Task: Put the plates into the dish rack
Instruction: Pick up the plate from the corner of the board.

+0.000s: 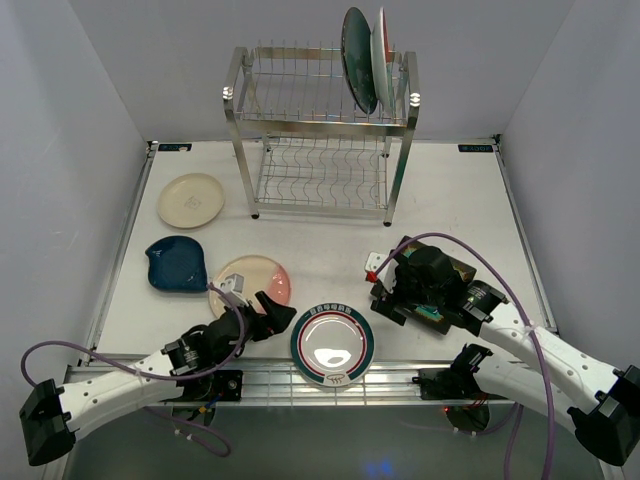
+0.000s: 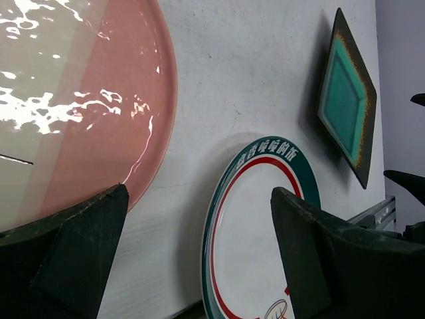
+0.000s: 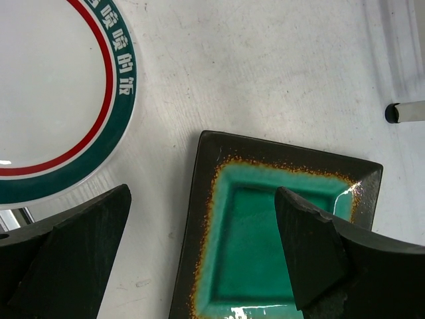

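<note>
The dish rack (image 1: 320, 140) stands at the back of the table with a dark teal plate (image 1: 358, 60) and a red-and-teal plate (image 1: 381, 42) upright in its top tier. Flat on the table lie a cream plate (image 1: 191, 200), a dark blue plate (image 1: 177, 264), a pink-and-cream plate (image 1: 250, 278) (image 2: 99, 100) and a white plate with a green-red rim (image 1: 332, 345) (image 2: 259, 232) (image 3: 53, 100). My left gripper (image 1: 275, 315) (image 2: 199, 219) is open between those last two plates. My right gripper (image 1: 392, 290) (image 3: 202, 219) hangs open over the left edge of the square green plate (image 3: 265, 226) (image 2: 345, 106) (image 1: 463, 272).
The rack's lower tier (image 1: 320, 180) holds nothing. A metal rail (image 1: 330, 378) runs along the table's near edge just below the green-red rimmed plate. Grey walls close in the left, right and back sides.
</note>
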Controlling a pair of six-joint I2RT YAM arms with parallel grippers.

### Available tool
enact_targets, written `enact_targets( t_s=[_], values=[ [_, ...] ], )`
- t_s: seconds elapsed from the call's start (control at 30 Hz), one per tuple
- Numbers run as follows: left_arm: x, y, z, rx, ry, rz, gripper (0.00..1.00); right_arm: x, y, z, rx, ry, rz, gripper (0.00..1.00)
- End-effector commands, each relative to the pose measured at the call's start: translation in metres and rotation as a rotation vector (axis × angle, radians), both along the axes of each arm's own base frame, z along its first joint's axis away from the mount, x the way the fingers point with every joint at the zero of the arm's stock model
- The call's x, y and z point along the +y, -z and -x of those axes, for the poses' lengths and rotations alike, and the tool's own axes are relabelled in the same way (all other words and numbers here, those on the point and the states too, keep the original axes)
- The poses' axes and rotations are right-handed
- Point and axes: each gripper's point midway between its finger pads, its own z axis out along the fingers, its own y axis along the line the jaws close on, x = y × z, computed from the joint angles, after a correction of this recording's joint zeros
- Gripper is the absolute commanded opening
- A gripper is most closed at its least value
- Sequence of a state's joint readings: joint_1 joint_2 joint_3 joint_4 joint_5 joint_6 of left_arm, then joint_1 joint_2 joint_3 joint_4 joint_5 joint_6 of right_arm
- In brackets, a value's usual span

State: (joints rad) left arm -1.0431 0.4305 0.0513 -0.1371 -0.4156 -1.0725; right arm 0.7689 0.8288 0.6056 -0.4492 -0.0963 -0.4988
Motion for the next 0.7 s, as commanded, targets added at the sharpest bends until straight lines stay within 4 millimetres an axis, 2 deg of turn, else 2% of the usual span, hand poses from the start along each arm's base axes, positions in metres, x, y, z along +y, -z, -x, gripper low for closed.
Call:
enact_targets(
  t_s=[0.0, 0.07, 0.1, 0.2, 0.4, 0.43, 0.57, 0.67],
  values=[
    [-0.012, 0.011, 0.009, 0.048, 0.045, 0.053, 0.98, 0.003, -0.002, -0.005, -0.018, 0.023, -0.011, 0.95],
    [-0.022, 0.002, 0.009, 0.037, 0.072, 0.099, 0.98, 0.002, -0.002, -0.005, -0.017, 0.025, -0.012, 0.95],
    [-0.019, 0.015, 0.012, 0.055, 0.077, 0.074, 0.98, 0.003, -0.003, -0.005, -0.019, 0.025, -0.016, 0.95],
    [-0.019, 0.015, 0.011, 0.049, 0.07, 0.069, 0.98, 0.002, -0.003, -0.004, -0.023, 0.026, -0.019, 0.95],
    [-0.004, 0.006, -0.006, -0.022, -0.027, 0.043, 0.98, 0.002, -0.003, -0.004, -0.022, 0.026, -0.017, 0.95],
    [0.004, 0.011, -0.005, -0.006, -0.044, -0.004, 0.98, 0.002, -0.002, -0.004, -0.022, 0.027, -0.015, 0.95],
    [0.021, -0.003, -0.013, -0.015, -0.129, -0.055, 0.98, 0.002, -0.002, -0.004, -0.02, 0.026, -0.015, 0.95],
    [0.015, -0.015, -0.012, -0.038, -0.095, -0.027, 0.98, 0.002, -0.001, -0.004, -0.018, 0.029, -0.012, 0.95]
  ],
)
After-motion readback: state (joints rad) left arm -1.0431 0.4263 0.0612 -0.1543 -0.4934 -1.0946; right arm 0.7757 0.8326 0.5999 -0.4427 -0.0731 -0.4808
